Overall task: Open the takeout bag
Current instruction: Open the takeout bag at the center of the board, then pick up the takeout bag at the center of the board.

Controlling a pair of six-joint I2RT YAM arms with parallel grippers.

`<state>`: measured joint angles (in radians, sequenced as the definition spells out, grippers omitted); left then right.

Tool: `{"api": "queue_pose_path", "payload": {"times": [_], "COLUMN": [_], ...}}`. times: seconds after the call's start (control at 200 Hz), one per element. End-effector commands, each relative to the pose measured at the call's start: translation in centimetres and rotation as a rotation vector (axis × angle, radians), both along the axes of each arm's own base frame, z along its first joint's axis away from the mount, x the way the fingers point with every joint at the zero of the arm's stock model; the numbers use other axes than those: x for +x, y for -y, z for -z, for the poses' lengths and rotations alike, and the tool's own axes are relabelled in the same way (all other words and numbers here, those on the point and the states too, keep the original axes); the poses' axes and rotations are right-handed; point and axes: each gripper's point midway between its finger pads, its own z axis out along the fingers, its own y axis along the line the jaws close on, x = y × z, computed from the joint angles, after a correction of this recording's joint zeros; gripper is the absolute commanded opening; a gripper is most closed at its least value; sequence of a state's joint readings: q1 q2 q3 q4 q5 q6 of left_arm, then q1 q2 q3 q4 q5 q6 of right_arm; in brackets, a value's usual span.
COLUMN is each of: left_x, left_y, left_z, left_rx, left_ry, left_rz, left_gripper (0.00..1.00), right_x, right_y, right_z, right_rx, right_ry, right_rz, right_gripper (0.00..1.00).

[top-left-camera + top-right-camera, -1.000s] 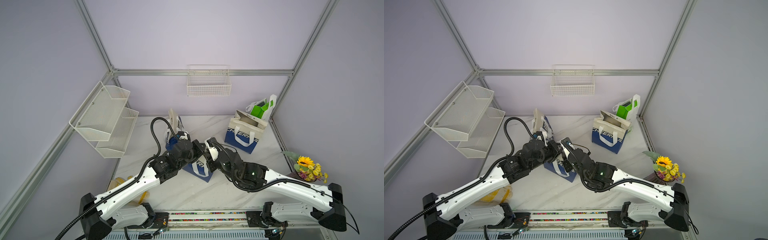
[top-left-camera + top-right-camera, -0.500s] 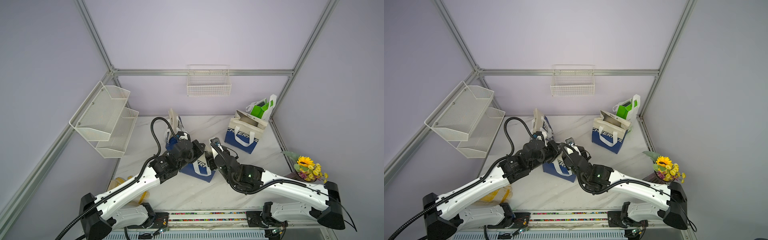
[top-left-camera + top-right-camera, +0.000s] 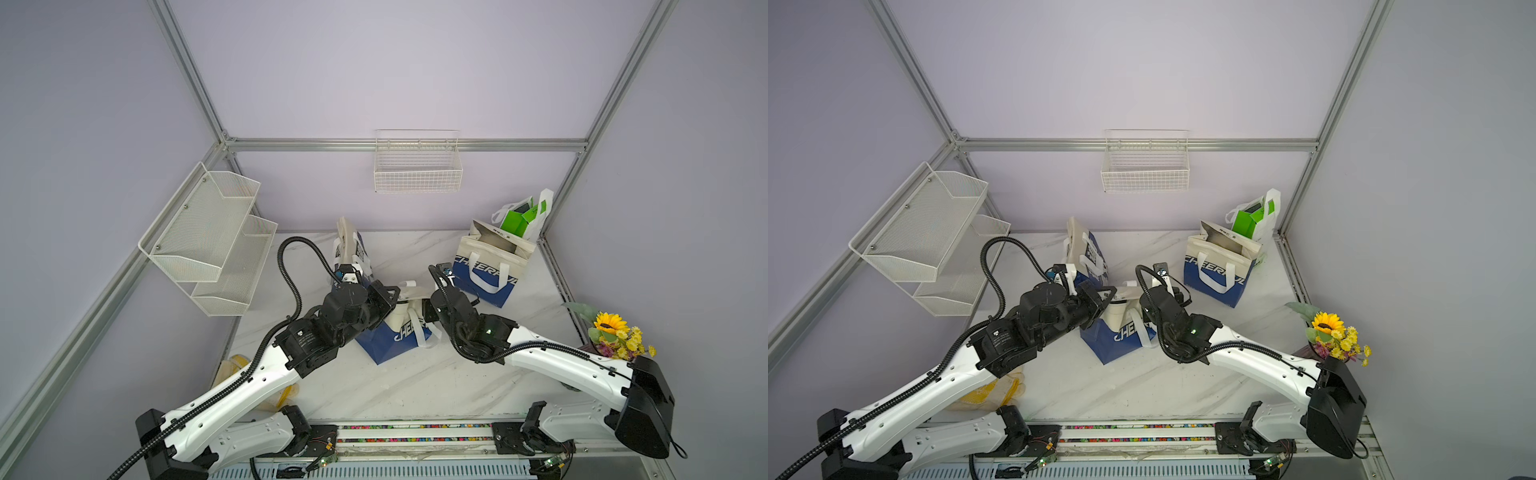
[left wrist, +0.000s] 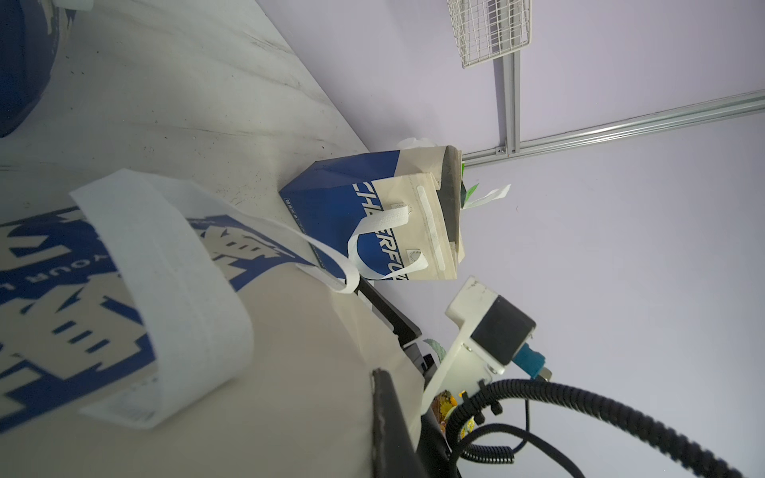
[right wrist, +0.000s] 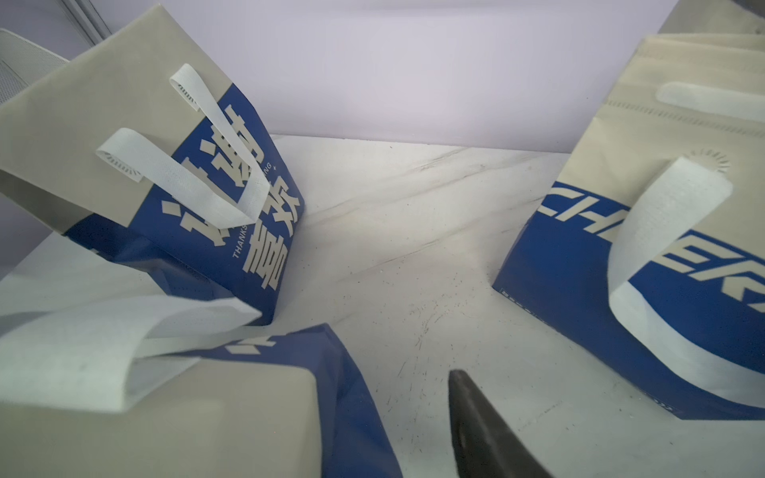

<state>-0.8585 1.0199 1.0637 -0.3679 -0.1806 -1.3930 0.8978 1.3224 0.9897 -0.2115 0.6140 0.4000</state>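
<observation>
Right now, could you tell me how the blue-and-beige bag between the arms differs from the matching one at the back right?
The centre bag has the left claw and right claw at its top; the back-right bag stands free of both. The back-right bag gapes open, showing a dark lining; the centre bag shows no such opening from above. Both are blue below, beige above, with white handles.

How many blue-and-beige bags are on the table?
3. The centre bag sits mid-table; the back-left bag stands rear left; the back-right bag stands open beside a green bag. More may be hidden.
</observation>
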Motion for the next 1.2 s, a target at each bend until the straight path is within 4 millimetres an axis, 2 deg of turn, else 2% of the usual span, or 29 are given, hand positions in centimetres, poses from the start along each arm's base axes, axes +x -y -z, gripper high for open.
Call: {"api": "queue_pose_path", "payload": {"times": [0.0,0.075,0.19,0.22,0.255,0.32,0.475,0.625,0.77,0.835,0.885,0.93,1.04,1.12,1.195], "left_x": [-1.3,-1.1,-0.4,-0.3,0.0,0.2,0.2,0.1,0.2,0.3,0.3,0.3,0.2,0.1,0.2], "left_y": [-1.2,-1.2,-0.8,-0.7,-0.7,-0.6,-1.1,-2.0,-2.4,-2.5,-2.5,-2.5,-2.9,-3.2,-3.3], "left_z": [-6.7,-5.7,-4.2,-3.9,-3.6,-3.4,-3.3,-3.2,-2.5,-2.3,-2.2,-2.2,-2.1,-1.9,-1.9], "left_rx": [-0.191,-0.167,-0.142,-0.143,-0.144,-0.146,-0.140,-0.125,-0.122,-0.127,-0.138,-0.146,-0.156,-0.162,-0.169], "left_ry": [0.148,0.123,0.087,0.076,0.066,0.058,0.052,0.047,0.028,0.020,0.019,0.019,0.013,0.009,0.003], "left_rz": [0.007,0.002,0.018,0.020,0.025,0.037,0.031,0.015,0.006,0.005,0.006,0.008,0.005,-0.002,-0.002], "left_gripper": [0.00,0.00,0.00,0.00,0.00,0.00,0.00,0.00,0.00,0.00,0.00,0.00,0.00,0.00,0.00], "right_x": [0.3,-2.0,-6.7,-7.6,-8.4,-9.2,-9.0,-8.8,-10.8,-11.3,-11.1,-10.1,-8.1,-7.8,-7.8], "right_y": [2.7,0.4,-1.1,-0.9,-1.2,-1.6,-3.1,-4.8,-7.0,-7.7,-7.8,-8.0,-7.0,-8.1,-9.4], "right_z": [2.1,-0.9,-6.1,-6.0,-6.8,-7.4,-8.3,-9.6,-10.7,-10.2,-9.6,-8.5,-9.0,-9.9,-9.6], "right_rx": [-0.057,-0.030,-0.018,-0.058,-0.077,-0.136,-0.263,-0.300,-0.271,-0.302,-0.334,-0.393,-0.451,-0.448,-0.454], "right_ry": [-0.077,-0.025,0.033,0.000,-0.011,-0.028,-0.025,-0.003,0.027,0.030,0.032,0.037,0.108,0.143,0.138], "right_rz": [0.075,-0.084,-0.203,-0.224,-0.249,-0.271,-0.307,-0.367,-0.488,-0.501,-0.480,-0.421,-0.262,-0.278,-0.323], "right_gripper": [0.57,0.60,0.70,0.72,0.75,0.78,0.79,0.73,0.77,0.80,0.81,0.82,0.80,0.77,0.75]}}
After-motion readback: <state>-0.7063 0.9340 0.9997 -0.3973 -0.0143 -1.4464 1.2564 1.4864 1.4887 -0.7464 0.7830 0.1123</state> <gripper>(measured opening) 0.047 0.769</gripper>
